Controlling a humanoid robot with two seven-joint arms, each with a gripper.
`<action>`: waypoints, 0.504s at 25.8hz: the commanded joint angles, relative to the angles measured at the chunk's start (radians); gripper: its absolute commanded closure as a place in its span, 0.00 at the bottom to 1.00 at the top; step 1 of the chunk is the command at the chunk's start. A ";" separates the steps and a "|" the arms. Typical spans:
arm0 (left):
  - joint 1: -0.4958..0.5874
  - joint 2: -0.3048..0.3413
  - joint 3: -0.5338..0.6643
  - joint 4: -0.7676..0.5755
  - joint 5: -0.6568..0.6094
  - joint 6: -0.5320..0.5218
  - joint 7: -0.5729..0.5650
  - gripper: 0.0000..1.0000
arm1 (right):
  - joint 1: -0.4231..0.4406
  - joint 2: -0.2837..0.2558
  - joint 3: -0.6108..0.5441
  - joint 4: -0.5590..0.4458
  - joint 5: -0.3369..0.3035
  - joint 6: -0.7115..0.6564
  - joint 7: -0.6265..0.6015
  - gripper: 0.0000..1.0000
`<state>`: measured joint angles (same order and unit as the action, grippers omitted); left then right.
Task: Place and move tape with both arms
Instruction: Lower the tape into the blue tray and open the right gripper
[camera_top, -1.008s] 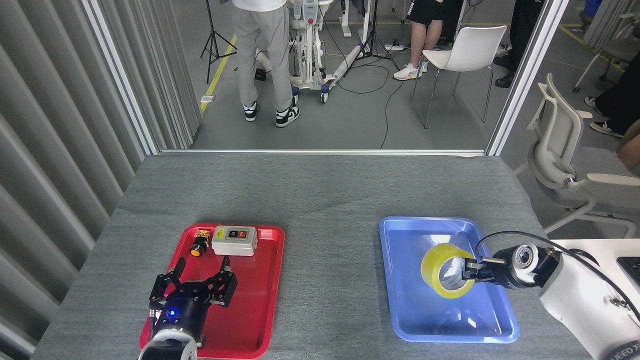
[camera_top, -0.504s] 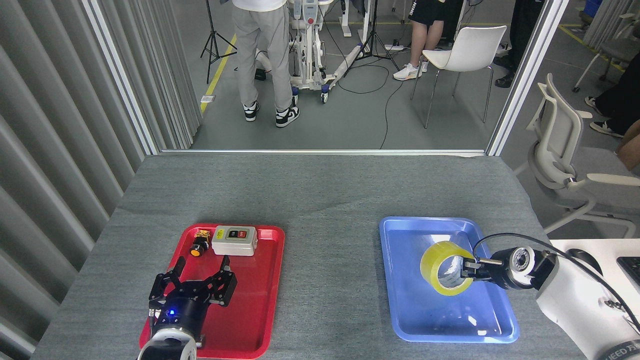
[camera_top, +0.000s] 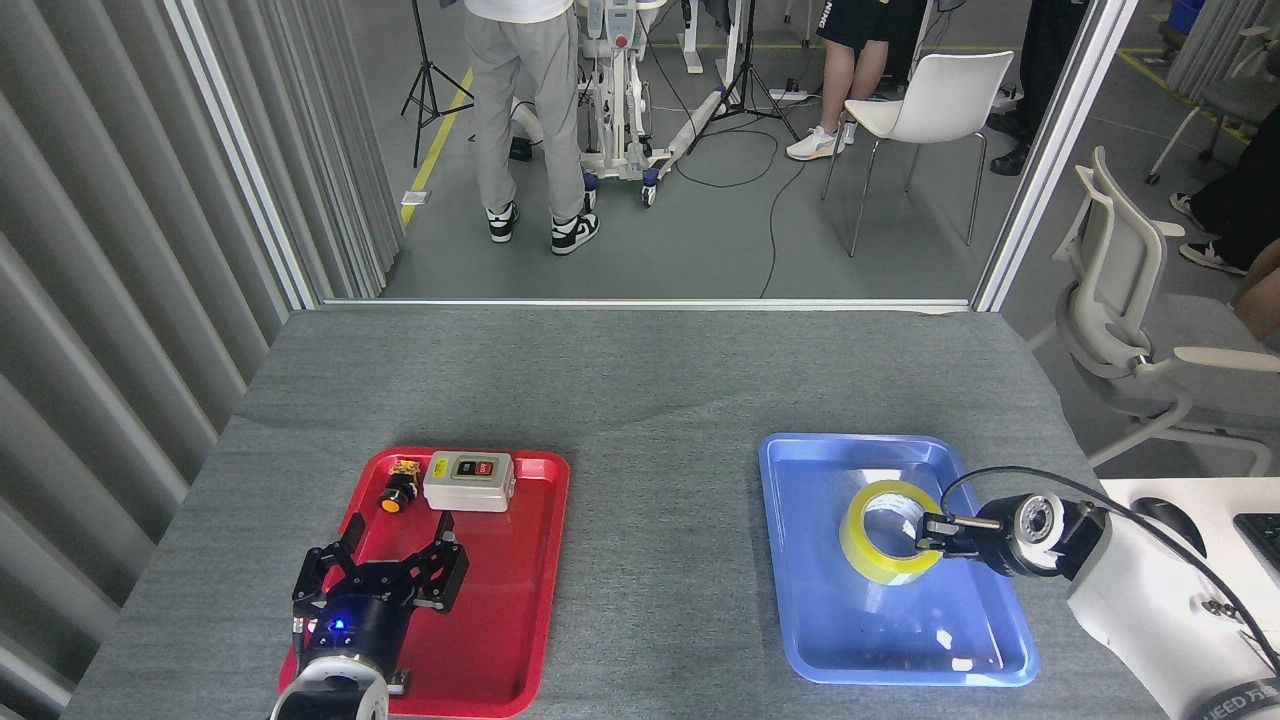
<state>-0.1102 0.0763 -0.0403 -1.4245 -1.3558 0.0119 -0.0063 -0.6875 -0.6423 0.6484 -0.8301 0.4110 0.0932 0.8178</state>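
Observation:
The yellow tape (camera_top: 860, 538) sits low in the blue tray (camera_top: 905, 640), near its middle, with its hole facing mostly upward. My right gripper (camera_top: 930, 535) comes in from the right and is shut on the roll's right wall, one finger inside the core. My left gripper (camera_top: 395, 548) hovers over the near part of the red tray (camera_top: 505, 610), fingers spread open and empty, its blue light lit.
A white switch box (camera_top: 468, 480) and a small yellow-capped push button (camera_top: 398, 495) lie at the far end of the red tray. Grey cloth covers the table between the trays. People, chairs and stands are beyond the table's far edge.
The right gripper has tipped the tape from a steeper tilt to nearly flat in the blue tray. The left gripper has barely shifted.

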 joint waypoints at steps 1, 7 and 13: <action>0.000 0.002 0.005 0.001 0.000 0.000 0.000 0.00 | -0.001 0.015 -0.001 0.000 0.002 0.033 -0.023 0.68; 0.003 0.003 0.007 -0.001 0.001 0.000 -0.001 0.00 | -0.001 0.016 -0.001 -0.001 0.005 0.037 -0.029 0.66; 0.007 0.002 0.007 -0.001 0.000 0.003 -0.001 0.00 | 0.005 0.018 -0.006 -0.010 0.025 0.026 -0.035 0.54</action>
<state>-0.1048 0.0786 -0.0339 -1.4259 -1.3529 0.0142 -0.0070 -0.6889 -0.6250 0.6460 -0.8325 0.4225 0.1301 0.7868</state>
